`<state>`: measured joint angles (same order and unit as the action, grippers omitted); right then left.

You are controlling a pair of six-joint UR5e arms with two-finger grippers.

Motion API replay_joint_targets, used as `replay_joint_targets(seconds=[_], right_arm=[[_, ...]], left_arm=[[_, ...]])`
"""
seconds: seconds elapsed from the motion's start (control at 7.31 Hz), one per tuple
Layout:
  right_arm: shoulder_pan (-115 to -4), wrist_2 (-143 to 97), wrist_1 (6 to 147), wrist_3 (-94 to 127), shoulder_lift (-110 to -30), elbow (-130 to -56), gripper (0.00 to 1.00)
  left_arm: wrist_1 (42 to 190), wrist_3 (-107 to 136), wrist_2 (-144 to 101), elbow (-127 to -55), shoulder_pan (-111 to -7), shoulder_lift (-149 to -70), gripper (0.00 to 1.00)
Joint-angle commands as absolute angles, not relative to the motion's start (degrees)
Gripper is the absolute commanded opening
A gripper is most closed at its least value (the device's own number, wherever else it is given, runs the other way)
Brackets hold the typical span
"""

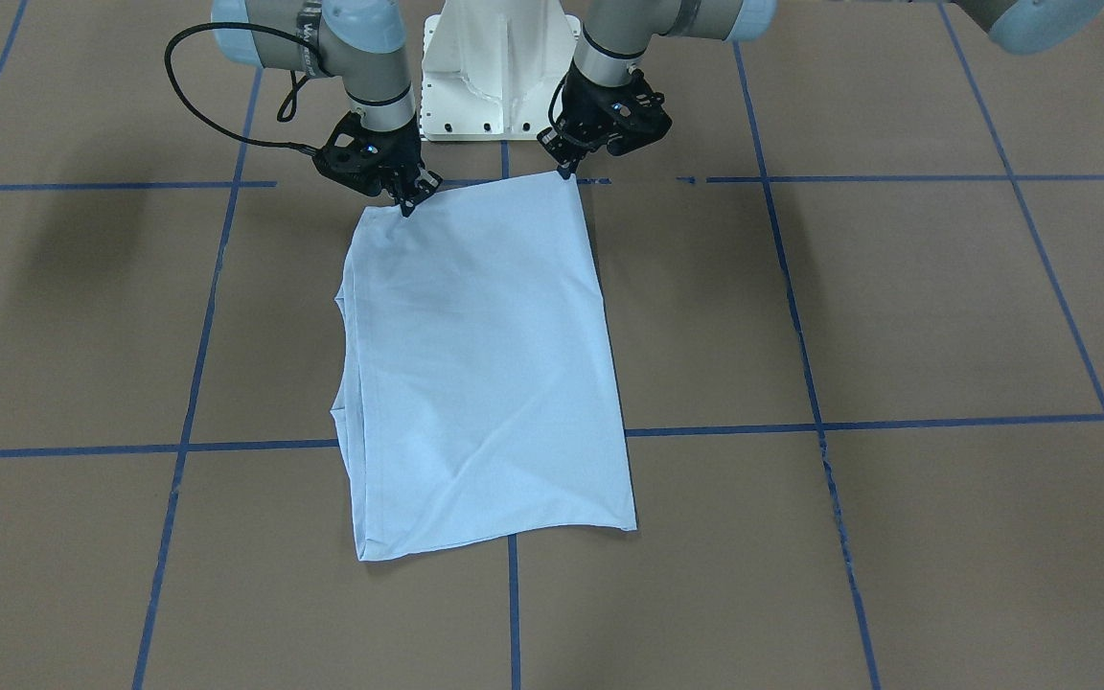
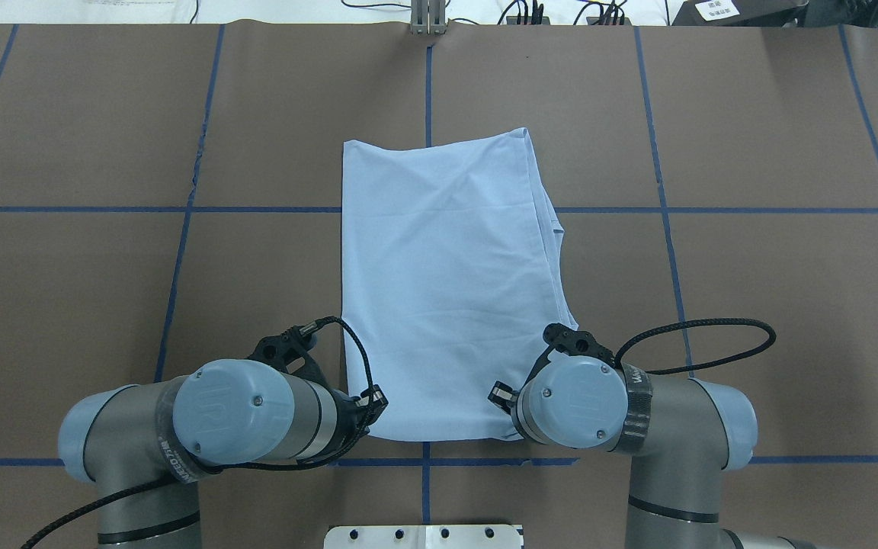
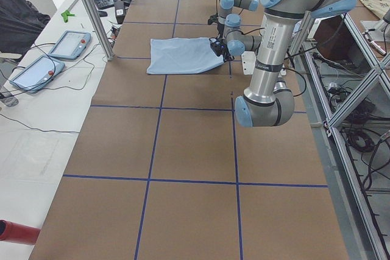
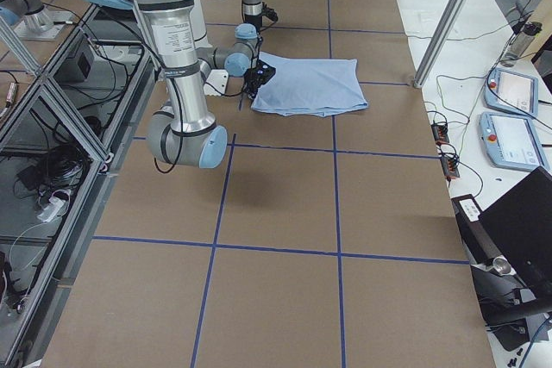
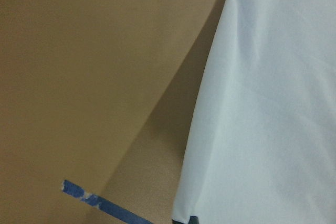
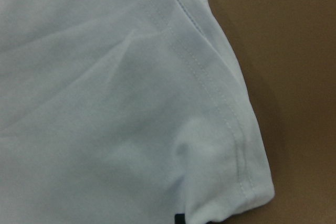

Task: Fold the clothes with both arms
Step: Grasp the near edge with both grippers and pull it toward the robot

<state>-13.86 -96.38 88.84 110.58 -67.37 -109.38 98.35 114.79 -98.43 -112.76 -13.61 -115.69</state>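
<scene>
**Fold in progress.** The pale blue fabric T-shirt lies flat in the middle of the brown paper-covered counter. It is already narrowed to a long rectangle, with layered edges stacked along the robot's right side. My left hand and right hand sit at the shirt's two near corners. Each appears clenched on its corner, but the wrist views show only a dark sliver of finger under the cloth, so I take the grip as likely, not certain. Done, I judge: the lengthwise folds. Left to do: carry the near edge over to the far edge, then release.
</scene>
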Motion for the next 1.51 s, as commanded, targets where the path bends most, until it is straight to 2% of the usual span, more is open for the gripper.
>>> replay_joint_targets(seconds=[0.0,0.27,0.68,1.09,1.37], right_arm=[[-14.1,-96.2,88.9,110.7,-67.2,-109.5,0.00],[-14.5,-96.2,88.8,111.9,-67.2,-110.2,0.00],[-14.0,-97.0,88.7,111.5,-68.9,-116.4,0.00],[-10.8,-100.2,88.7,111.7,-73.3,-127.6,0.00],[-10.1,-101.9,88.3,111.6,-72.3,-127.0,0.00]], left_arm=[[98.3,114.8,-98.4,-112.8,-13.5,-115.8,0.00],[98.3,114.7,-98.4,-112.9,-13.6,-115.5,0.00],[97.1,113.4,-98.3,-116.7,-12.9,-114.6,0.00],[84.8,114.0,-98.3,-129.9,-8.3,-112.9,0.00],[83.6,113.9,-98.5,-130.8,-7.5,-113.2,0.00]])
